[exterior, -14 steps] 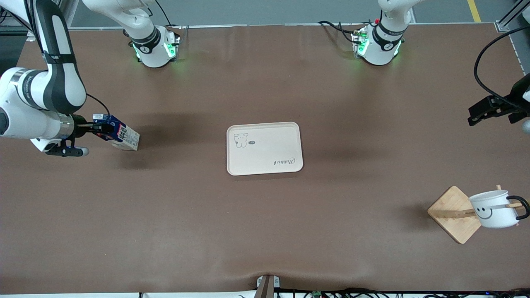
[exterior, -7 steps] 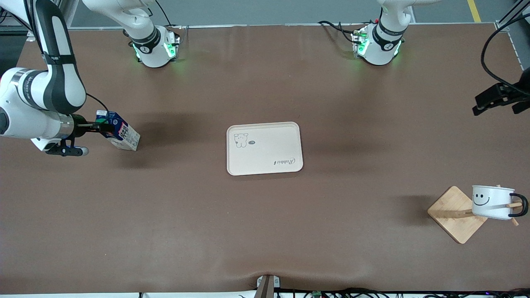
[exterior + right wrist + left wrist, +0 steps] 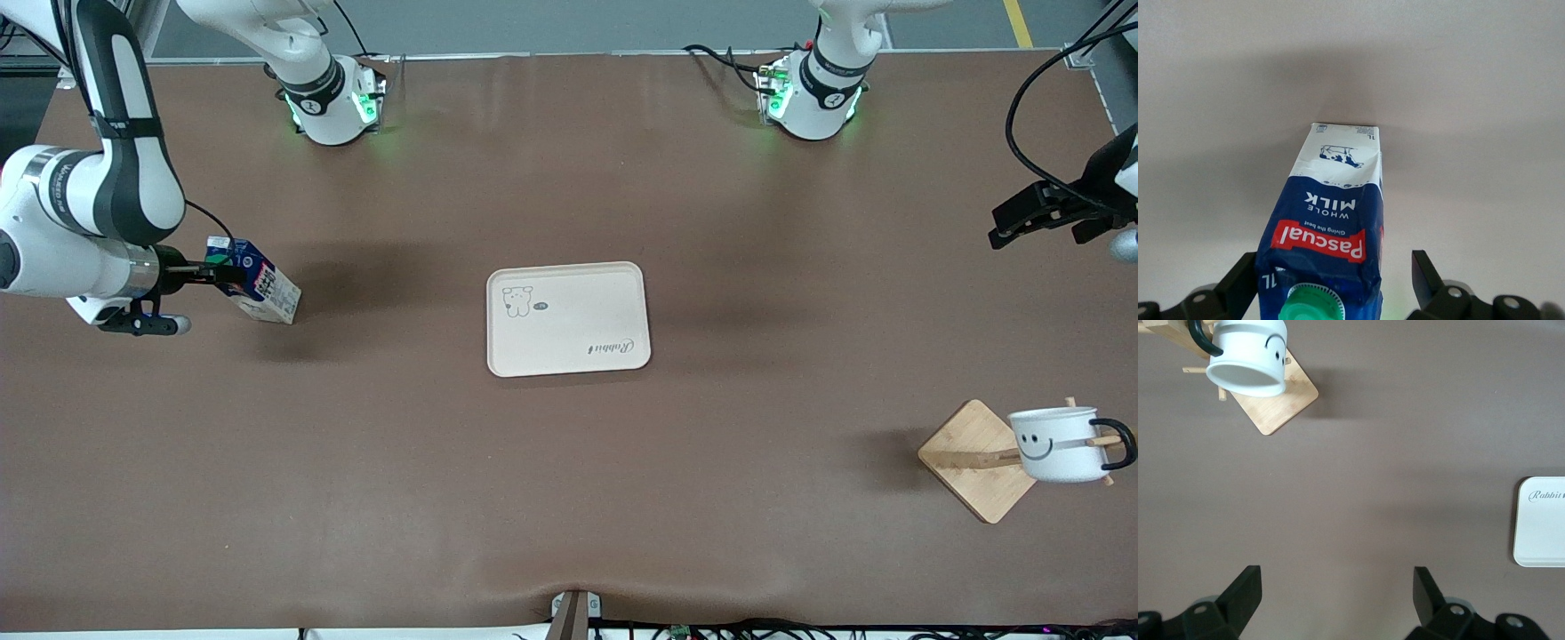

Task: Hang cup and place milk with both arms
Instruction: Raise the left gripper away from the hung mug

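Observation:
The milk [image 3: 262,289], a blue and white carton with a green cap, stands on the table at the right arm's end. My right gripper [image 3: 229,276] is open around its top. In the right wrist view one finger [image 3: 1243,277] touches the milk [image 3: 1331,200] and the other stands apart from it. The cup [image 3: 1058,444], white with a smiley face, hangs by its black handle on a peg of the wooden rack [image 3: 973,458]. My left gripper [image 3: 1013,224] is open and empty, up over the table's edge at the left arm's end. The left wrist view shows the gripper [image 3: 1336,577], the cup [image 3: 1248,360] and the rack [image 3: 1278,403].
A cream tray [image 3: 569,318] lies flat at the table's middle, between the milk and the rack; its corner shows in the left wrist view [image 3: 1541,520]. Black cables hang by the left gripper. Both green-lit bases stand along the table's edge farthest from the front camera.
The right gripper's fingers came off the milk's top and the carton settled. The left gripper shifted above the table's edge. The cup swings on its peg.

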Tool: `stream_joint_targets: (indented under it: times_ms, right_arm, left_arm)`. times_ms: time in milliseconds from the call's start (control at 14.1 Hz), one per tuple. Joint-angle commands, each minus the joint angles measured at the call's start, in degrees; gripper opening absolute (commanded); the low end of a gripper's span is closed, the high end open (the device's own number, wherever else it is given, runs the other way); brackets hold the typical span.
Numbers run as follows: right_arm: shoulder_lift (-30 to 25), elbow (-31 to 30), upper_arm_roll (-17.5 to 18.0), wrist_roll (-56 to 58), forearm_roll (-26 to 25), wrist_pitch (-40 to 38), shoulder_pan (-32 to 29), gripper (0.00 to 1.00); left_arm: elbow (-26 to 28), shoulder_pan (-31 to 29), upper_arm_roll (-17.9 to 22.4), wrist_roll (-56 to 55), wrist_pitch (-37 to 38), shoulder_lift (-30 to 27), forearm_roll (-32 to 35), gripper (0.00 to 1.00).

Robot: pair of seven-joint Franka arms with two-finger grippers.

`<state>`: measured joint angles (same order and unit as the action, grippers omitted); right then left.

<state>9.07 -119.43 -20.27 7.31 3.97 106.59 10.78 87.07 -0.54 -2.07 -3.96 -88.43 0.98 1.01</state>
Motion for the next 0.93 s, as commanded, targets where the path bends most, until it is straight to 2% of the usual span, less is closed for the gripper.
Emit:
stream_joint_targets:
  times_ms: [0,498,854]
  right_arm:
    - [-1.34,-0.63,0.4,-0.8,-0.36,-1.03,0.73,1.0]
    - [-1.34,-0.19,0.67,-0.8,-0.01,-1.91,1.17,1.0]
    - [-0.82,10.16,0.67,-0.72,-0.01,-10.94,1.17,1.0]
  left_arm:
    - [0.38,0.02,-0.57,-0.34,0.45,-1.5,0.3,1.0]
    - [0.04,-0.42,-0.13,-0.52,0.55,-2.82,0.39,1.0]
    - [0.3,-0.25,-0.57,-0.61,-0.51,-1.95,0.48,1.0]
